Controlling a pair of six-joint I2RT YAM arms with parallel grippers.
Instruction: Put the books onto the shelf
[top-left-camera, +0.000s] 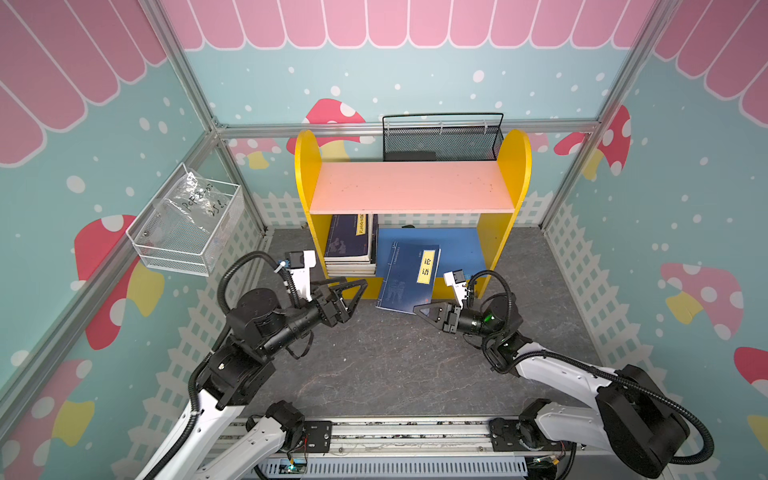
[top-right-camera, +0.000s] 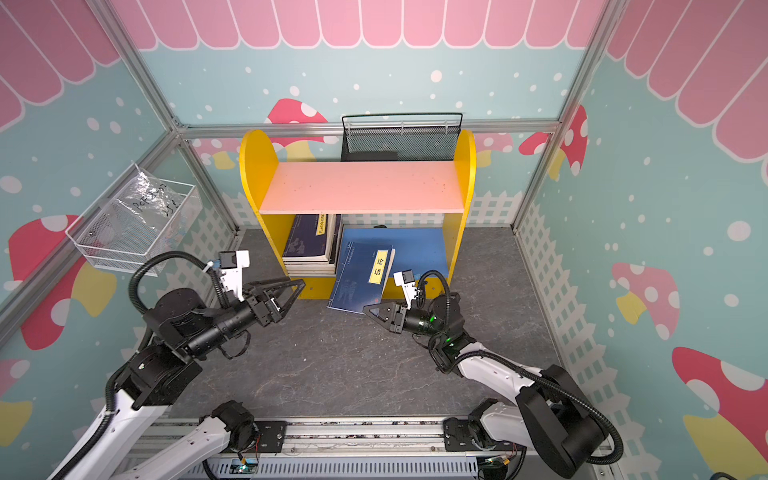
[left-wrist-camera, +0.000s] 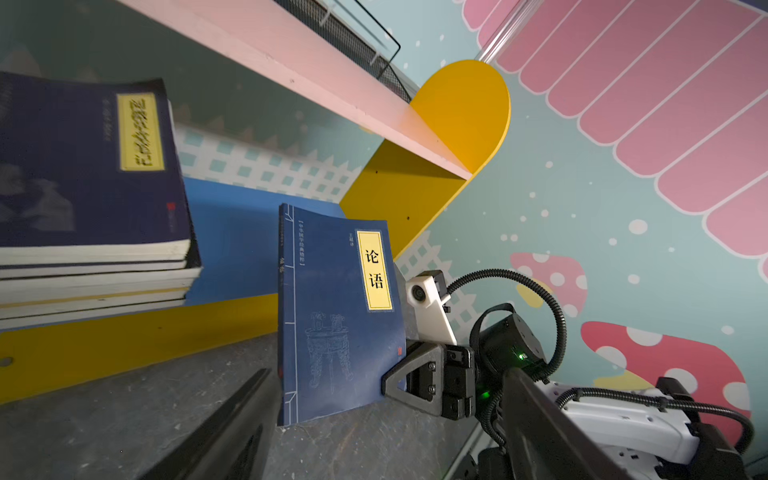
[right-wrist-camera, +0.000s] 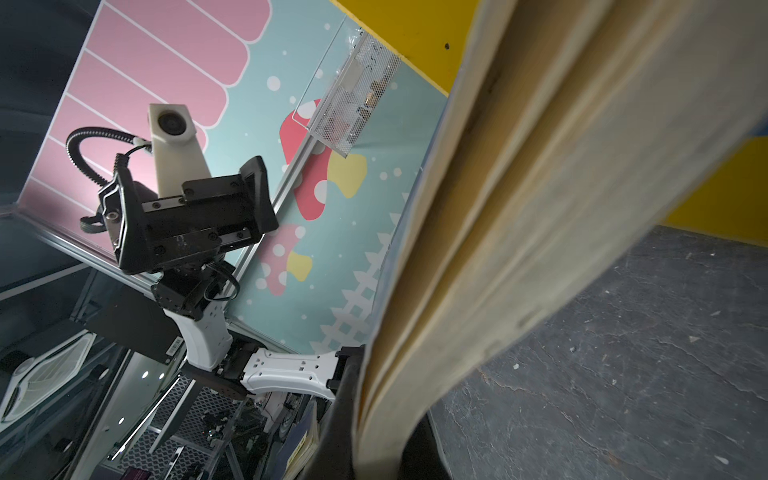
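The shelf (top-left-camera: 515, 166) (top-right-camera: 463, 166) has yellow sides, a bare pink upper board (top-left-camera: 411, 187) and a blue lower board (left-wrist-camera: 232, 232). A stack of navy books (top-left-camera: 351, 245) (top-right-camera: 309, 245) (left-wrist-camera: 83, 187) lies at the left of the lower board. A blue book with a yellow label (top-left-camera: 409, 276) (top-right-camera: 361, 276) (left-wrist-camera: 336, 316) slants across the shelf's front lip, its near end by the floor. My right gripper (top-left-camera: 424, 311) (top-right-camera: 374, 311) (right-wrist-camera: 374, 440) is shut on its near right corner; its page edges (right-wrist-camera: 540, 208) fill the right wrist view. My left gripper (top-left-camera: 353, 291) (top-right-camera: 291, 291) (left-wrist-camera: 388, 386) is open and empty, just left of that book.
A black mesh basket (top-left-camera: 442, 141) (top-right-camera: 401, 141) stands behind the shelf against the back wall. A white wire basket (top-left-camera: 187, 224) (top-right-camera: 133, 228) holding a plastic bag hangs on the left wall. Patterned walls close in three sides. A metal rail (top-left-camera: 407, 432) runs along the front.
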